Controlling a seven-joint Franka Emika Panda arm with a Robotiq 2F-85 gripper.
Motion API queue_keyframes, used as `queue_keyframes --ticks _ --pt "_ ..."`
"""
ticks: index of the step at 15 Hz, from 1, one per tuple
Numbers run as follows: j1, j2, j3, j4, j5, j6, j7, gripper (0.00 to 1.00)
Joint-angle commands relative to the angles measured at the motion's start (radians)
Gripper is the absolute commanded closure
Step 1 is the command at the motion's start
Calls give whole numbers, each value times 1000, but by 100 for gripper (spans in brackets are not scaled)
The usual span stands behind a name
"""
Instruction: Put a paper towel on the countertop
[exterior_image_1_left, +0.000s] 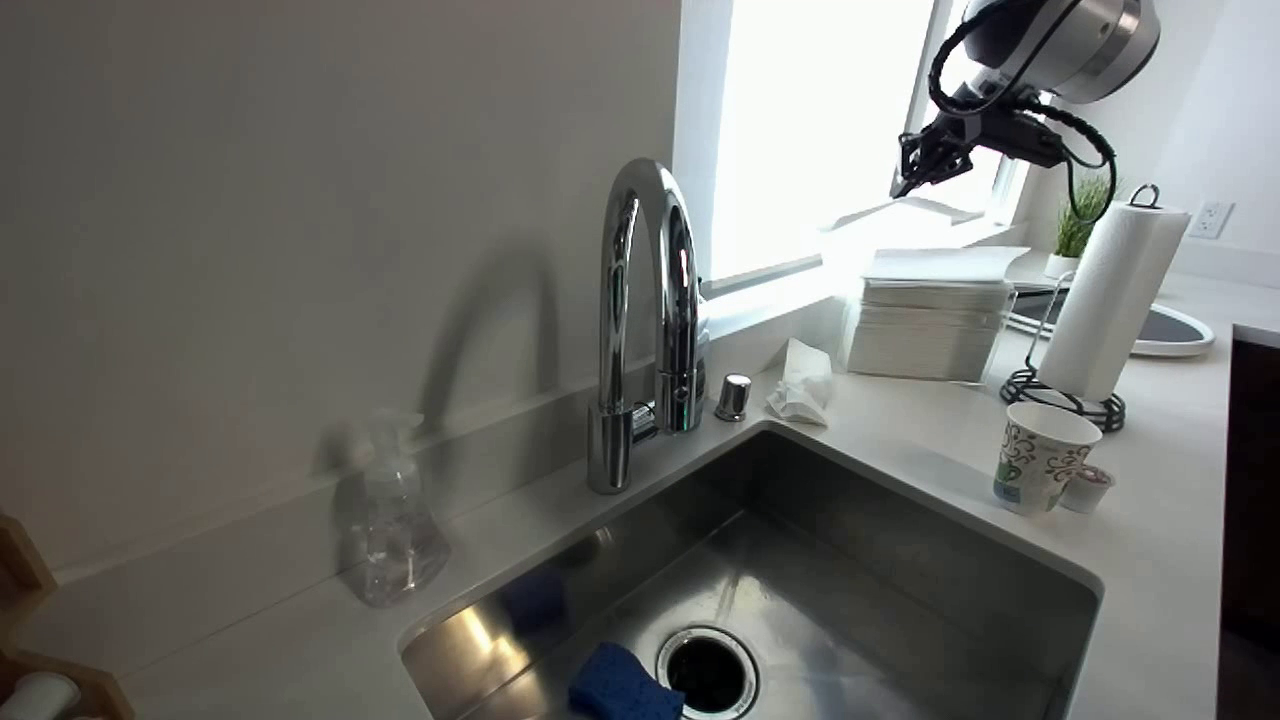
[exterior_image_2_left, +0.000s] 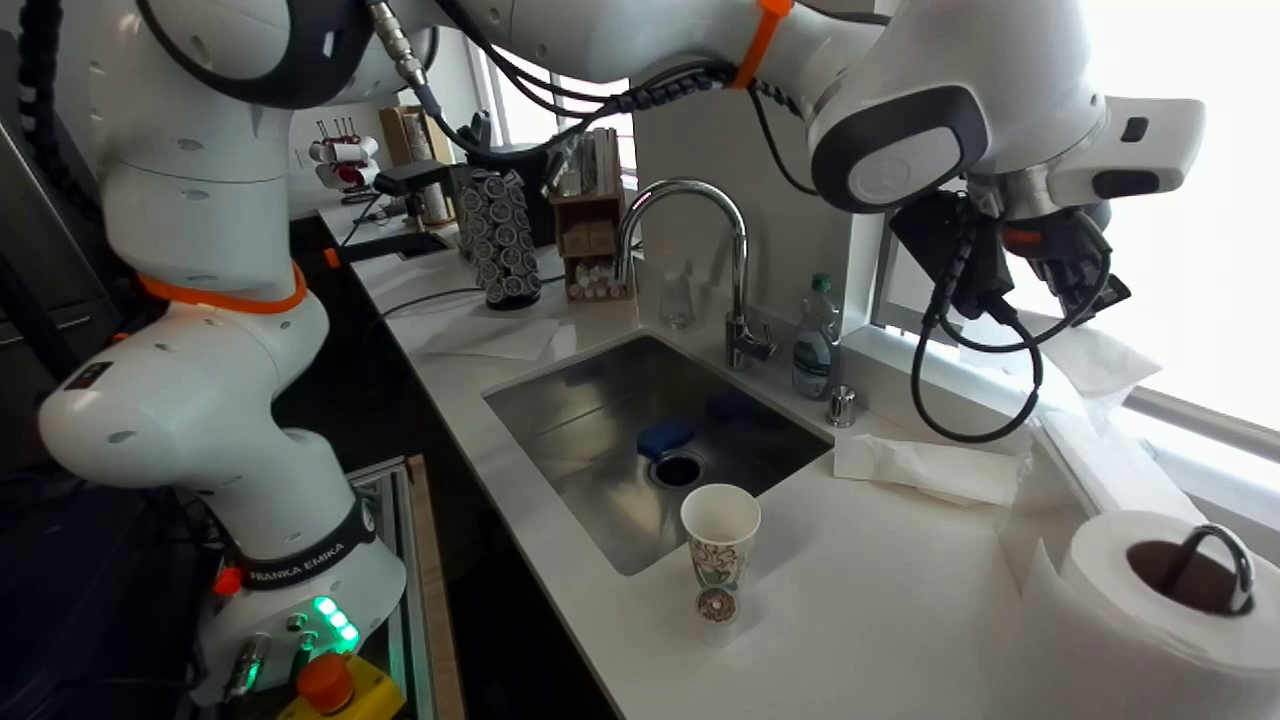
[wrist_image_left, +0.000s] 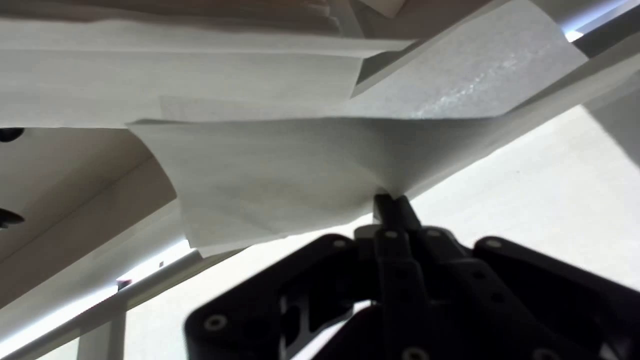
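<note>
Okay, so the claw (wrist_image_left: 393, 199) is pinching a paper towel (wrist_image_left: 280, 172) near one edge, probably because that's leaving the rest dangling free for laying flat. It's hanging near the window (exterior_image_1_left: 810, 130), not resting on the countertop (exterior_image_2_left: 900, 600) below the window yet. I'm guessing lowering is coming next.

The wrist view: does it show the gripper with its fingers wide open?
No, the gripper is shut on the white paper, its fingertips close together.
</note>
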Motion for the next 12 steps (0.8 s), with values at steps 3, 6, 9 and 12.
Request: queue_keyframes --ticks 3,6,9,12 --pt "-45 -132 42 -96 261 -264 -175 100" --pt "23 -189 -61 -171 166 -332 -41 100" --pt "68 -219 -135 -239 63 -294 97 100" --pt "96 -221 -186 -284 -10 -282 232 100"
